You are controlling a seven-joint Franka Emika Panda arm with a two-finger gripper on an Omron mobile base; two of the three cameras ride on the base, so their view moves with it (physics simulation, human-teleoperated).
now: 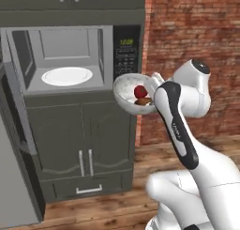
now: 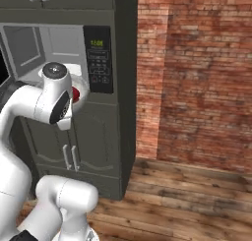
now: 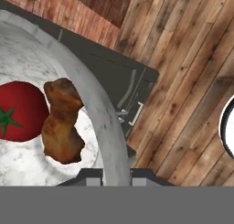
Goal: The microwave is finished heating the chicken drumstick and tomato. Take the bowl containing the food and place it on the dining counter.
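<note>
The microwave stands with its door swung open to the left, and green digits glow on its keypad. The white-grey bowl hangs in the air in front of the keypad, tilted toward the camera. Inside it lie the red tomato and the brown chicken drumstick. My gripper is shut on the bowl's rim, with the tomato and the drumstick just past it. In the right base view my arm hides most of the bowl. The dining counter is out of view.
A white turntable plate lies inside the microwave cavity. Dark grey cabinet doors stand below it. A brick wall runs to the right, over a wooden floor. A grey panel stands at the left.
</note>
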